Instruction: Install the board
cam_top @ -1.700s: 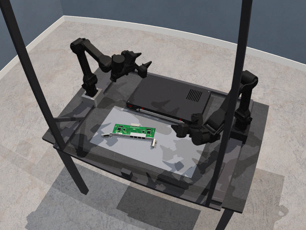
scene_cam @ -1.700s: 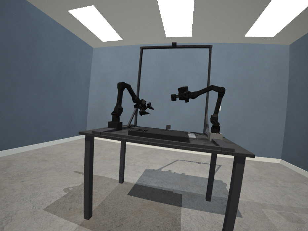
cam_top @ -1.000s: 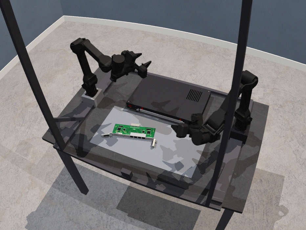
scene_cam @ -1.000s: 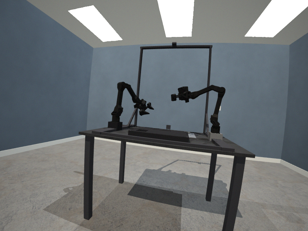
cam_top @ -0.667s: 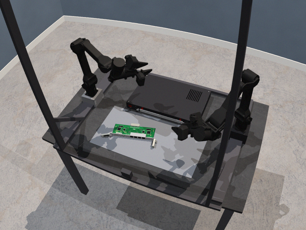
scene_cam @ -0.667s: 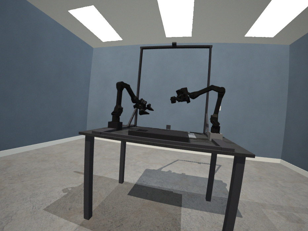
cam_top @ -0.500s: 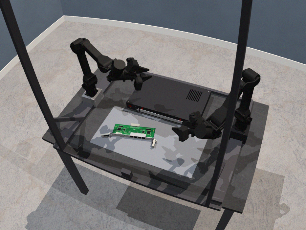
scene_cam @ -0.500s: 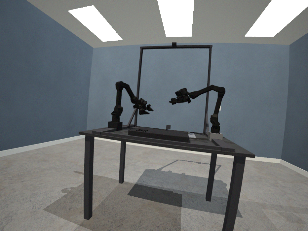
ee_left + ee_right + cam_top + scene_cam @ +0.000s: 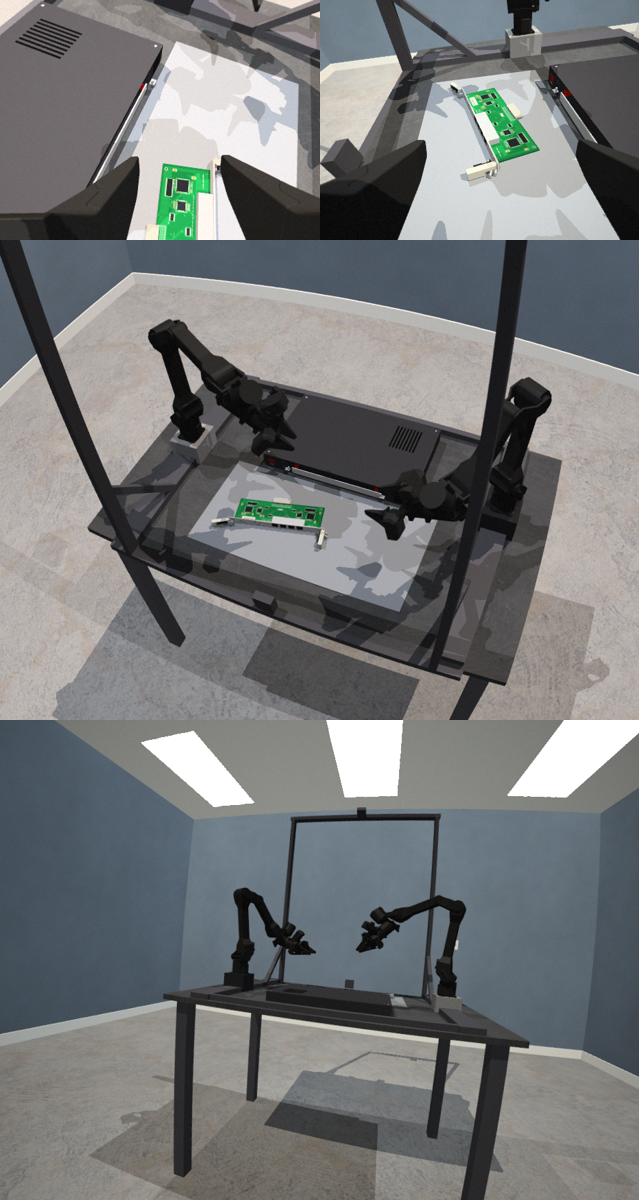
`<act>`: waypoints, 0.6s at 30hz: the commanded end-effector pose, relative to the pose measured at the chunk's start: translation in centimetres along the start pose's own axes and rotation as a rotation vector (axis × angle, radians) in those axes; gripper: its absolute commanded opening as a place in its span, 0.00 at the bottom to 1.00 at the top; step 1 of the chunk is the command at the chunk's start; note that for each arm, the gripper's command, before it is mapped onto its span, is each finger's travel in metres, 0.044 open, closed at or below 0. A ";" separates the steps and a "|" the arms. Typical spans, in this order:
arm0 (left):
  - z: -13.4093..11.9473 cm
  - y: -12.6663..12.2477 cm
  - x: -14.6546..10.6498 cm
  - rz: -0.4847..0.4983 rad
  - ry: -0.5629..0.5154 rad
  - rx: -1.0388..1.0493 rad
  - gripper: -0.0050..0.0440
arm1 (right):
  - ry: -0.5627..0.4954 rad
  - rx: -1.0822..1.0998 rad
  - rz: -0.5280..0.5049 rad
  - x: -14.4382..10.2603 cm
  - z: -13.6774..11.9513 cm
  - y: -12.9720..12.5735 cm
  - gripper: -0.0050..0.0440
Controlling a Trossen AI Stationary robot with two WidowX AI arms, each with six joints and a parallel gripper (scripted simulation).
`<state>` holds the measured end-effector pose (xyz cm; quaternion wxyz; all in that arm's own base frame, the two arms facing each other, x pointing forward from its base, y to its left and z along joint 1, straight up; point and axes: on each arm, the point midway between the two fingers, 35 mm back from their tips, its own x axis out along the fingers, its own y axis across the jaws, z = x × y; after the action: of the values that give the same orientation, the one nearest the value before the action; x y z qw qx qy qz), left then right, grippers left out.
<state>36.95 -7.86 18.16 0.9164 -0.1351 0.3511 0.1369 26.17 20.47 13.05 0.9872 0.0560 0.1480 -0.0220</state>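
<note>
The green board lies component side up on the grey mat, in front of the black enclosure. Its left lever is only partly open, at a slant to the panel. Its right lever points out from the panel. The enclosure's front shows a silver panel low down and red tabs at the ends. My left gripper hangs open and empty above the enclosure's left front corner; in its wrist view the board lies below. My right gripper is wide open and empty, in the air to the right of the board.
Two black frame posts rise from the table's front corners. A small black cube sits at the table's front edge. The arm bases stand at the table's left and right sides.
</note>
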 end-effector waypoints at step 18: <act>-15.5 -5.2 4.0 -0.009 0.400 0.121 0.56 | -0.058 -0.116 0.081 -0.4 1.0 -0.3 0.92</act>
<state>30.87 -16.63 5.35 0.8234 -0.1158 0.5486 0.0879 25.97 19.92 13.16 0.9916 -0.0084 0.1268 0.0229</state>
